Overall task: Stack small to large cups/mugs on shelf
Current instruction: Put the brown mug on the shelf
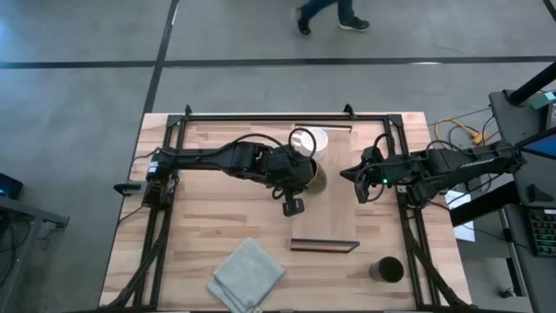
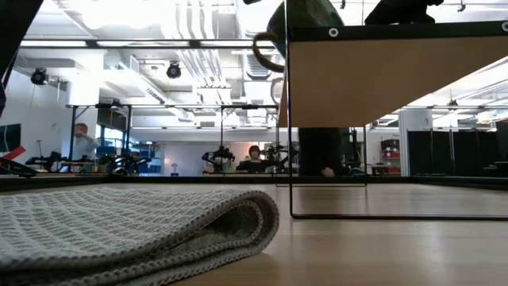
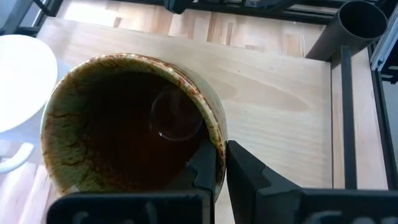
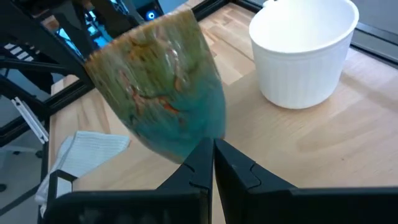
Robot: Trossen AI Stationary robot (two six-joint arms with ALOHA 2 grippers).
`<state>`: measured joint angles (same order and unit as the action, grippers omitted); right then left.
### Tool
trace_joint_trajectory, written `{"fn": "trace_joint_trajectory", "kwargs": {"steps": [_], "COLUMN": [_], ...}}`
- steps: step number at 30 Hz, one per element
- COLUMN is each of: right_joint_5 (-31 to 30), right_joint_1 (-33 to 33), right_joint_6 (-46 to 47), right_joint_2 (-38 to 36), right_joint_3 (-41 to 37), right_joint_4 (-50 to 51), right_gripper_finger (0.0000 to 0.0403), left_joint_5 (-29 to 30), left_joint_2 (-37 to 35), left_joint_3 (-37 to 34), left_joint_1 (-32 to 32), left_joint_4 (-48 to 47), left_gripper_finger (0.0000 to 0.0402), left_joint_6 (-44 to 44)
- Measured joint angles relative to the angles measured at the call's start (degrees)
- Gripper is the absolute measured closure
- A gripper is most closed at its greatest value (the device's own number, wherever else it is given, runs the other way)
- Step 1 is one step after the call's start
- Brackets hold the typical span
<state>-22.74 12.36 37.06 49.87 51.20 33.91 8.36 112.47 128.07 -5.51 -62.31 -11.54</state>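
Left gripper [image 3: 214,171] clamps brown mug [image 3: 127,121] rim above shelf [image 1: 324,217]; right gripper [image 4: 211,158] closed, apparently empty; person beyond table [image 1: 195,217] far edge.

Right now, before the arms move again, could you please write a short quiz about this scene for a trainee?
1. True or false: the left gripper has its fingers clamped on the rim of the brown mug.
2. Which cup stands alone near the table's edge, far from both grippers? A: white mug. B: dark cup. C: brown mug.
3. What lies folded closest to the low camera?
Key: 1 true; 2 B; 3 the grey cloth.
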Motion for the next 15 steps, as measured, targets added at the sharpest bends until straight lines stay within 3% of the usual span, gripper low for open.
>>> {"fn": "trace_joint_trajectory", "kwargs": {"steps": [15], "right_joint_5": [-0.23], "right_joint_1": [0.00], "right_joint_6": [2.49], "right_joint_2": [1.37], "right_joint_3": [0.00], "right_joint_4": [4.24], "right_gripper_finger": [0.0394], "left_joint_5": [-1.43], "left_joint_2": [1.19], "left_joint_3": [-0.02], "left_joint_1": [0.39], "left_joint_4": [2.33], "left_gripper_finger": [0.0401], "left_joint_6": [-0.01]}}
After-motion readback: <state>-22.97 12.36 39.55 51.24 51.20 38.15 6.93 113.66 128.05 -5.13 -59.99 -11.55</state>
